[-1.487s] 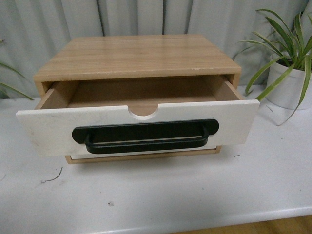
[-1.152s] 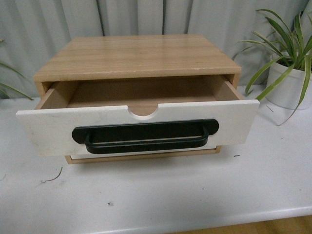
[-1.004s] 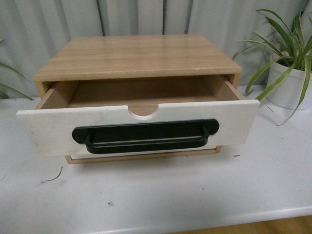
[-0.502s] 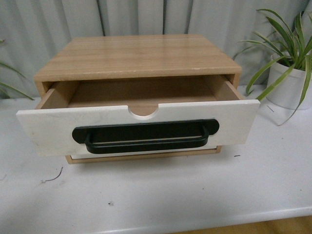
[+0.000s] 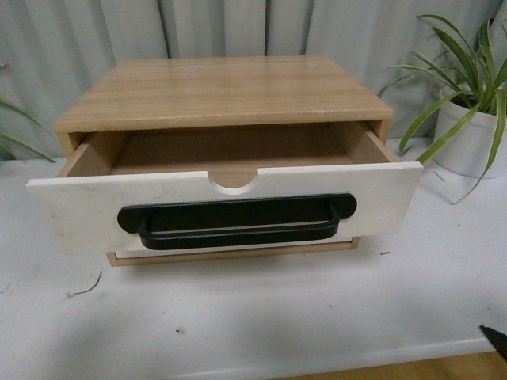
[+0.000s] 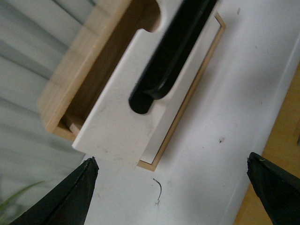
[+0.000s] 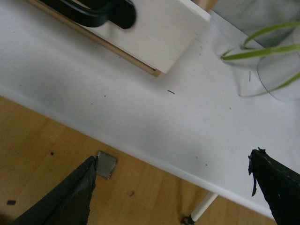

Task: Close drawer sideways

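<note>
The drawer (image 5: 71,210) stands pulled out of the wooden cabinet (image 5: 222,91), its white front bearing a long black bar handle (image 5: 236,222) and a semicircular notch (image 5: 234,184). It looks empty inside. My left gripper (image 6: 171,187) is open and empty above the table, off the drawer front's left end (image 6: 122,126), not touching it. My right gripper (image 7: 173,187) is open and empty over the table's front edge, off the drawer's right corner (image 7: 164,33). One black fingertip (image 5: 495,340) of the right gripper shows at the bottom right of the front view.
A plain white lower drawer front (image 6: 187,89) sits shut under the open drawer. A potted plant (image 5: 467,134) stands at the right of the cabinet on the white table (image 5: 277,317). Wooden floor (image 7: 47,164) lies below the table edge. A grey curtain hangs behind.
A black fingertip of my right gripper has come into the bottom right corner of the front view. The drawer has not moved.
</note>
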`<control>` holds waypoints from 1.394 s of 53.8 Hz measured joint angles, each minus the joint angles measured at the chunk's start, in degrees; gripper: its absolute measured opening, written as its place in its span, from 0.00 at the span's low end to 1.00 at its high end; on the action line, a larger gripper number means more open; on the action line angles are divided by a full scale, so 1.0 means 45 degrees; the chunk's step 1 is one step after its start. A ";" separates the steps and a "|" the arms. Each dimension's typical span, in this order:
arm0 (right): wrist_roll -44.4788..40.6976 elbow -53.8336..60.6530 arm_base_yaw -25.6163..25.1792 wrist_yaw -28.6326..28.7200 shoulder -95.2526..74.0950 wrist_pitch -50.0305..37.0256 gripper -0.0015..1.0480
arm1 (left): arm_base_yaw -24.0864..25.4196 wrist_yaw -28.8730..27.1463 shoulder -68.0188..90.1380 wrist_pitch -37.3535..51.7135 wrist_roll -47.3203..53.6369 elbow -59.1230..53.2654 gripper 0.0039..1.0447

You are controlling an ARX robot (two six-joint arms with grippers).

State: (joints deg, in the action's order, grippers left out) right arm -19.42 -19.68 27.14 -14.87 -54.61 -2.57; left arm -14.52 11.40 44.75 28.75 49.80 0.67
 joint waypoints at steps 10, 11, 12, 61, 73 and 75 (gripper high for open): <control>-0.1744 -0.0913 0.0223 0.0656 -0.2492 -0.1049 0.94 | 0.0126 0.0058 0.4119 0.2569 0.2322 0.0068 0.94; -0.1870 -0.1035 0.0223 0.0685 -0.2769 -0.1219 0.94 | 0.0160 0.0058 0.4498 0.2822 0.2424 0.0117 0.94; -0.1928 -0.1093 0.0223 0.0704 -0.2909 -0.1316 0.94 | 0.0180 0.0063 0.4673 0.2968 0.2497 0.0141 0.94; -0.3619 -0.6081 -0.0481 0.2288 -0.9743 -0.3337 0.94 | 0.0826 -0.0971 1.3080 0.5848 0.2589 0.6353 0.94; -0.3755 -0.6878 -0.0976 0.2492 -1.0569 -0.3371 0.94 | 0.0748 -0.1248 1.3789 0.5508 0.2608 0.7470 0.94; -0.3764 -0.6980 -0.1015 0.2511 -1.0652 -0.3376 0.94 | 0.0748 -0.1263 1.3818 0.5416 0.2608 0.7563 0.94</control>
State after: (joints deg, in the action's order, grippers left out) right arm -36.36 -51.09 22.57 -3.57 -102.54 -17.76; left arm -11.16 5.72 106.94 53.12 61.54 34.70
